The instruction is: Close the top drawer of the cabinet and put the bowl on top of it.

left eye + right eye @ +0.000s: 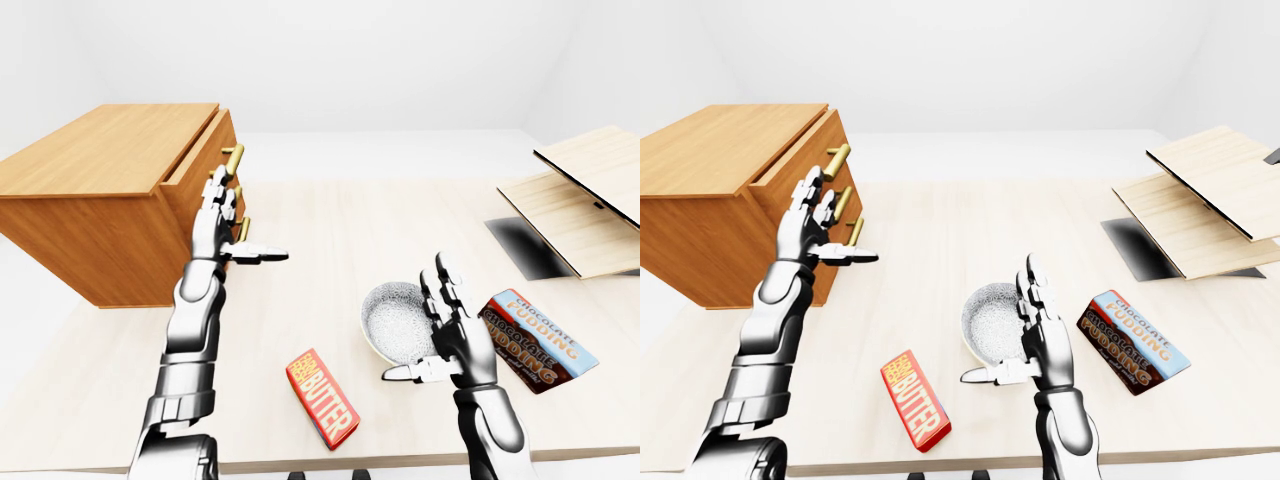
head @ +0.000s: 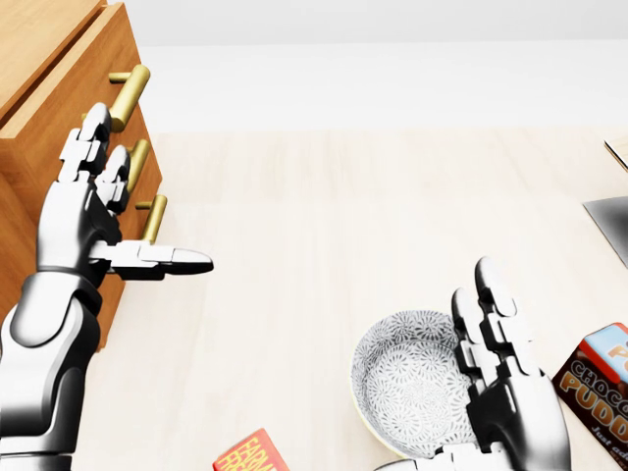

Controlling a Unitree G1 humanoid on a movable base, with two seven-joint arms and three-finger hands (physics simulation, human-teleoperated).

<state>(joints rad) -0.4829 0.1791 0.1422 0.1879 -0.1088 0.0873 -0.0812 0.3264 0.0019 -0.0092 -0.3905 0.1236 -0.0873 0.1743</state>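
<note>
The wooden cabinet (image 1: 110, 190) sits at the table's far left, its top drawer (image 1: 205, 150) standing slightly proud. The left hand (image 2: 83, 201) is raised flat before the brass handles (image 2: 130, 96), fingers straight and spread, thumb out sideways; whether it touches the drawer is hard to tell. A square palm push on the top drawer's face should seat it. The patterned bowl (image 2: 407, 388) rests near the right hand (image 1: 1035, 335), whose fingers stand apart, gripping nothing.
</note>
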